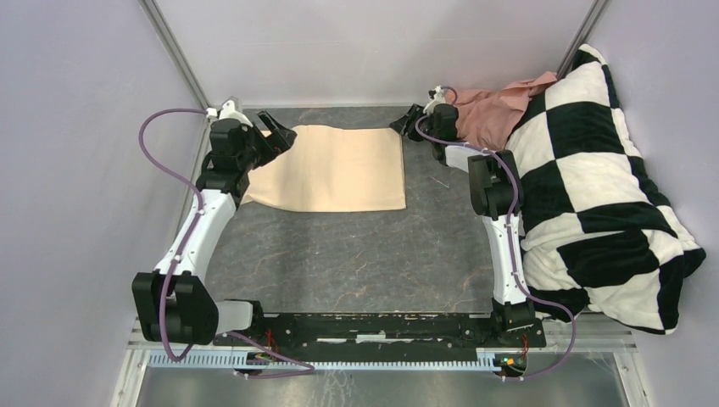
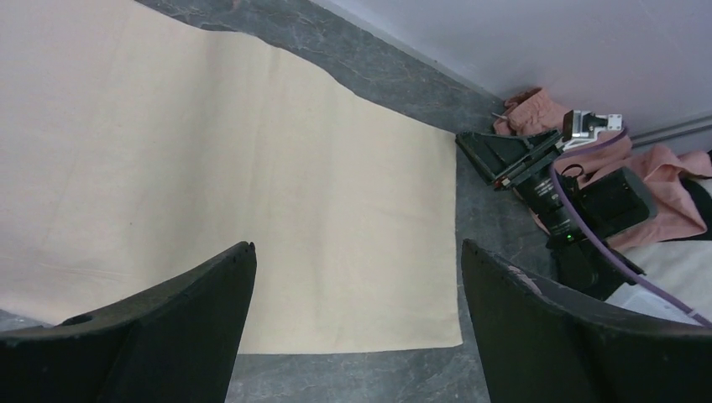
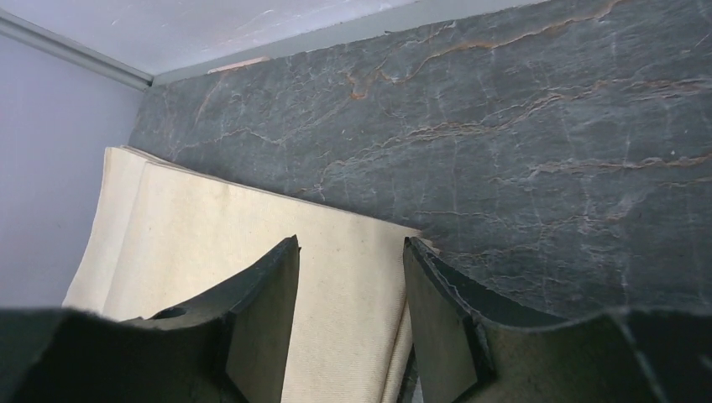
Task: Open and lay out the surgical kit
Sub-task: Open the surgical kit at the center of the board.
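Observation:
The surgical kit's beige cloth wrap [image 1: 339,165] lies spread flat at the back of the dark table, one layer folded over another along its right edge [image 3: 210,227]. My left gripper [image 1: 284,136] hovers at the cloth's far left corner, jaws wide open and empty, with the cloth [image 2: 210,168] below them [image 2: 357,245]. My right gripper [image 1: 405,121] is at the cloth's far right corner. Its jaws [image 3: 351,241] stand apart above the folded edge, not pinching it. No tray or instruments show.
A crumpled pink cloth [image 1: 492,114] lies at the back right behind my right wrist, against a large black-and-white checked pillow [image 1: 593,186] along the right wall. A thin pale sliver [image 1: 439,181] lies on the table right of the cloth. Grey walls close in at left and back.

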You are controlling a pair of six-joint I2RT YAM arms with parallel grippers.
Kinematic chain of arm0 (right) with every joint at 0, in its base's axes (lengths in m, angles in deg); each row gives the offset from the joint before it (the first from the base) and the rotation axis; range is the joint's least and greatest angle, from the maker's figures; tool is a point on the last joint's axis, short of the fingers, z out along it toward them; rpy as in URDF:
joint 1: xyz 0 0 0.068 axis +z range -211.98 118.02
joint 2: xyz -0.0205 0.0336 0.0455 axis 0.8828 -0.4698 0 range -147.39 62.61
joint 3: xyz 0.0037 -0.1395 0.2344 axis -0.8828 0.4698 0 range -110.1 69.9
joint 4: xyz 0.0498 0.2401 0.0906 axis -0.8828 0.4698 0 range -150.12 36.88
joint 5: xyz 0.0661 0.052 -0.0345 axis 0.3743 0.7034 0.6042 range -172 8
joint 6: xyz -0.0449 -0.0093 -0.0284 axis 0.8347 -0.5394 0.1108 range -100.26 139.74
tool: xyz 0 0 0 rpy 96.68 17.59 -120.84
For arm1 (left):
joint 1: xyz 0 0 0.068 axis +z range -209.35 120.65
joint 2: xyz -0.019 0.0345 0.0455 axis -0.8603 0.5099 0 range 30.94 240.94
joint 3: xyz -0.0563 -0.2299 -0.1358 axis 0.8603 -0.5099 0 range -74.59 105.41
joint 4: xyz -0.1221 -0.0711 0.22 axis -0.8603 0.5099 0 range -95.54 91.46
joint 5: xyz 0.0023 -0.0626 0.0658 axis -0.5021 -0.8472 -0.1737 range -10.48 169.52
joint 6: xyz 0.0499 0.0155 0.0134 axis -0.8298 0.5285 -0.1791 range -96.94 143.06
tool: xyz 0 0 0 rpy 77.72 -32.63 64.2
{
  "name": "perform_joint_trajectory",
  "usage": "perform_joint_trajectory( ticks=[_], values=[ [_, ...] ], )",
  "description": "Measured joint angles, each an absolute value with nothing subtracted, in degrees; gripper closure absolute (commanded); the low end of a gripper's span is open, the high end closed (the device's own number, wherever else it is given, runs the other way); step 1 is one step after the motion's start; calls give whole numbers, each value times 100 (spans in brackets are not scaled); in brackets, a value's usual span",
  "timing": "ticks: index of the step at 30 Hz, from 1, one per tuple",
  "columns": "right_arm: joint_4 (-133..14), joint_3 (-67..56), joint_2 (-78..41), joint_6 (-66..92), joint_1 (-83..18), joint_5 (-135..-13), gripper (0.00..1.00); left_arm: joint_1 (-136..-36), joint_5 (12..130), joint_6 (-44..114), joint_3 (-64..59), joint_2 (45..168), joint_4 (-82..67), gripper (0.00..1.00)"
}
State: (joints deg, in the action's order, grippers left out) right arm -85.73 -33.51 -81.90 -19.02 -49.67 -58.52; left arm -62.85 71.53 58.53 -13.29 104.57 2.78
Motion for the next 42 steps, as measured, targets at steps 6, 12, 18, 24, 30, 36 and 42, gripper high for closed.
perform_joint_trajectory(
  ticks=[6, 12, 18, 24, 30, 36, 42],
  values=[
    [-8564, -3367, -8203, -1900, -4967, -5869, 45, -6285, 7129, 5481, -1620, 10359, 245, 3],
    [-8481, -3498, -8286, -1878, -4967, -5896, 44, -6285, 7212, 5245, -1705, 10144, 258, 4],
    [-8404, -3498, -8288, -1791, -4969, -5957, 43, -6285, 7271, 5186, -1705, 10061, 256, 3],
    [-8308, -3589, -8349, -1758, -4973, -5976, 45, -6285, 7297, 5186, -1714, 10061, 256, 3],
    [-8304, -3679, -8437, -1753, -4973, -5974, 45, -6285, 7299, 5188, -1723, 10064, 256, 3],
    [-8306, -3692, -8447, -1780, -4973, -5889, 48, -6285, 7297, 5188, -1725, 10068, 258, 3],
    [-8306, -3692, -8445, -1653, -4921, -5848, 48, -6285, 7297, 5188, -1725, 10101, 256, 3]
  ],
)
